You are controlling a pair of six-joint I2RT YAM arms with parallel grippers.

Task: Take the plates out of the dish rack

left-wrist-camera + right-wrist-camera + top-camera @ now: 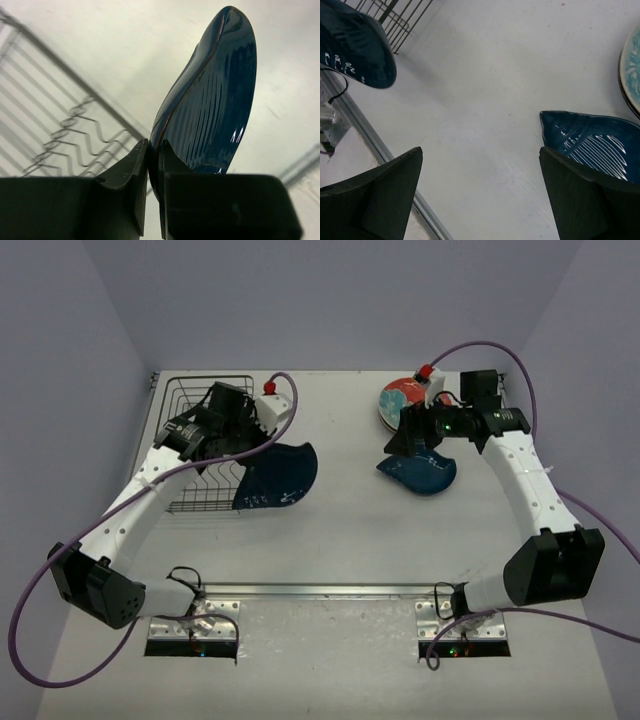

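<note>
Overhead, the left gripper is pinching the rim of a dark blue wavy-edged plate. The plate is hanging just beside the right end of the dish rack, out over the table. On the far side, the right gripper is hovering with jaws spread wide and holding nothing, close by a second blue plate that is lying flat near a stack of red plates. The left arm is hiding much of the rack, so I cannot tell whether any plates remain inside.

From the left wrist, the fingers are clamping the plate's edge, and the plate is standing up on edge with rack wires off to the left.

From the right wrist, bare table is showing between the parted fingers, with the second blue plate lying beside the right one.

Judging by this, the carry-out step is under way. The next move is calling for bringing the held plate to the right gripper and having it grip the plate before the left one lets go.
</note>
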